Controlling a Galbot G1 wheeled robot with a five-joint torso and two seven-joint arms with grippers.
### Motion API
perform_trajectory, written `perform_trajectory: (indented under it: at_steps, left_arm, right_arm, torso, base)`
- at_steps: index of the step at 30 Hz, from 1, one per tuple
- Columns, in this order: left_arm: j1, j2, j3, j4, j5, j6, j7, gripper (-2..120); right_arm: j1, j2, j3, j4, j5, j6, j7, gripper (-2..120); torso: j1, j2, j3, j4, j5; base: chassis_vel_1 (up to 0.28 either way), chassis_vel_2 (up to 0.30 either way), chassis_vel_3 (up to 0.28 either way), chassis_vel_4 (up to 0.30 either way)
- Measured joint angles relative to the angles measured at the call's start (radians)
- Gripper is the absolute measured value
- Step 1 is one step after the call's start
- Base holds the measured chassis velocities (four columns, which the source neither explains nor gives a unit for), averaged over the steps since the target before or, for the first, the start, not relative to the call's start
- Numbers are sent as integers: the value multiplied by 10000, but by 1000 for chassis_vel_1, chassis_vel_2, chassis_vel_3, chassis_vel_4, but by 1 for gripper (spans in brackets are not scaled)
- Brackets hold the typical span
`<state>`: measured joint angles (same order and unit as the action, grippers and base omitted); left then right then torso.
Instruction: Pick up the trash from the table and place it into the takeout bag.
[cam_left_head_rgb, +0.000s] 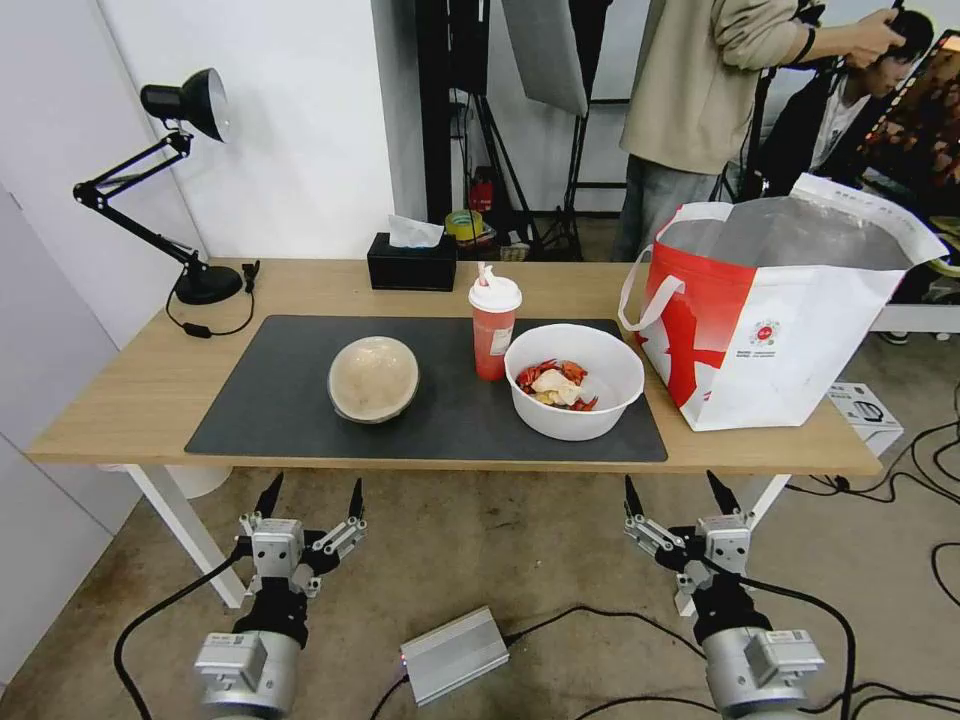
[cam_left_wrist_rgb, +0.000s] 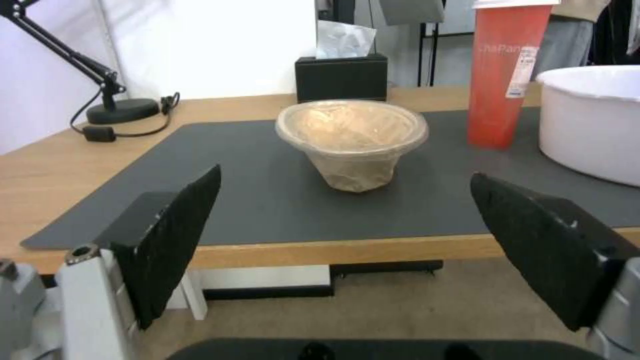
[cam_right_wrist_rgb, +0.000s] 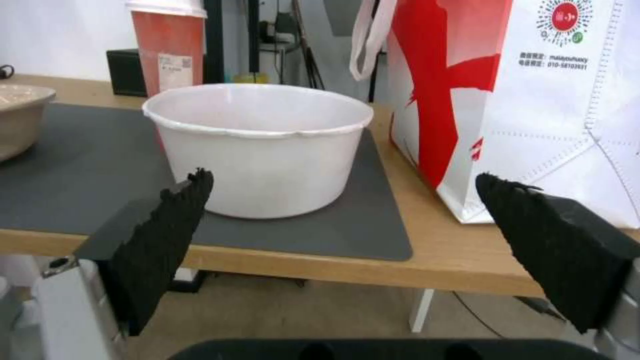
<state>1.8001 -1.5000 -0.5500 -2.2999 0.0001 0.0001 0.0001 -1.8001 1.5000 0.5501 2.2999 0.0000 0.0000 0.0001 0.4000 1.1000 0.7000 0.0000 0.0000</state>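
Bag (cam_left_head_rgb: 790, 330), boxy, red-and-white, foil-lined, upright on table (cam_left_head_rgb: 120, 400); left claw (cam_left_head_rgb: 310, 497) and right claw (cam_left_head_rgb: 680, 492) wide.

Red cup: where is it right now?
Head view: the red cup stands upright mid-mat, just left of the white bowl, right of the beige bowl.

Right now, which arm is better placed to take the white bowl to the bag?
Probably the right. The right gripper hangs open in front of the white bowl, with the takeout bag on the same side. The left gripper, also open, faces the beige bowl.
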Motion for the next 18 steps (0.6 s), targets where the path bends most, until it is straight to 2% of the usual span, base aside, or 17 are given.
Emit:
perform_trajectory:
  at_steps: [15,18]
  left_arm:
    - [-24,-10,-11,37,-17,-17,0,100]
    - [-366,-228,-232,663,-342,-448,-73,100]
  right_arm:
    - [9,-10,1,-22,1,0,0,100]
    - [201,-230,130,-440,168,105,27,100]
  torso:
    - [0,0,0,0,1]
    - [-1,1,-1,0,2]
  base:
    - [0,0,0,0]
    - [0,0,0,0]
